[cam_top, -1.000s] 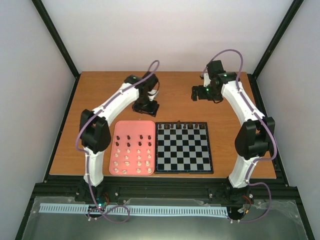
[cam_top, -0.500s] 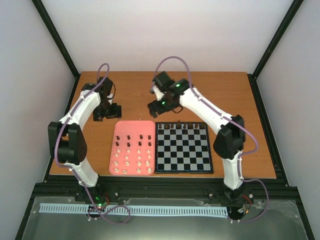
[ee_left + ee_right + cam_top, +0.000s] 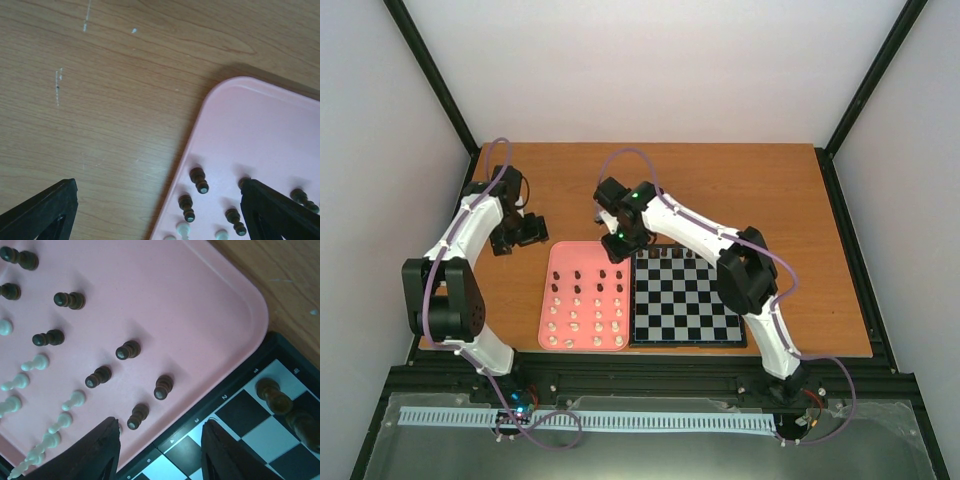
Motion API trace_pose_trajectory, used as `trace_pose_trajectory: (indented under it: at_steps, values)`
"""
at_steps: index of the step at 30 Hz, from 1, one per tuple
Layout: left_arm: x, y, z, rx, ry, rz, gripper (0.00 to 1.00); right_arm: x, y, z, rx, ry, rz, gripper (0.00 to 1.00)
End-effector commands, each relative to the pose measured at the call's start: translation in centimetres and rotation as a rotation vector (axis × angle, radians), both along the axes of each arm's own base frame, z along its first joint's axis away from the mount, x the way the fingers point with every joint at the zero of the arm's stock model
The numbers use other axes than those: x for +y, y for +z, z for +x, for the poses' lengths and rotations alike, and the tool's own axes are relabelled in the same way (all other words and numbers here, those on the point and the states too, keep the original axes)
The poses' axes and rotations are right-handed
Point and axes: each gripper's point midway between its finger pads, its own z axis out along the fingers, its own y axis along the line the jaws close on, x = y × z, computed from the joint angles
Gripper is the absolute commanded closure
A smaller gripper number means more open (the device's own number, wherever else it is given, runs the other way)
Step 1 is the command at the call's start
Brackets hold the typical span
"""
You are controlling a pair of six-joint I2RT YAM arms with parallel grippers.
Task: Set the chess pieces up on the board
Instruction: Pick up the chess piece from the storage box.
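The board (image 3: 686,343) lies right of a pink tray (image 3: 586,250). Several dark chess pieces (image 3: 680,253) stand on the board's far row. More dark pieces (image 3: 578,274) and white pieces (image 3: 575,325) stand in rows on the tray. My right gripper (image 3: 620,243) hovers over the tray's far right corner beside the board. In the right wrist view it (image 3: 160,427) is open and holds nothing, with a dark piece (image 3: 137,416) just ahead of its left finger. My left gripper (image 3: 525,232) hangs wide open and holding nothing (image 3: 160,185) over the table at the tray's far left corner (image 3: 260,125).
The wooden table (image 3: 740,190) stretches behind the tray and board. Black frame rails run along the table's sides and front. Pieces on the tray stand close together, the dark ones (image 3: 198,179) nearest my left gripper.
The right arm swung from the back right across to the tray's far right corner, its jaws narrowing. The left arm swung left off the tray's back edge, its jaws widening.
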Motion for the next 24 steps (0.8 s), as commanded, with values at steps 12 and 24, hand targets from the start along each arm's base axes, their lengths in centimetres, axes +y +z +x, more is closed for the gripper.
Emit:
trace_pose_trajectory:
  at_steps: [12,24]
  values:
    - [-0.8,0.4,0.8,-0.056,0.009,-0.046,0.0,0.7,-4.8,-1.5,0.07,0.034,-0.098,0.61]
    - [-0.9,0.3,1.2,-0.049,0.005,-0.05,0.0,0.4,-6.6,-1.2,0.097,0.034,-0.117,0.66]
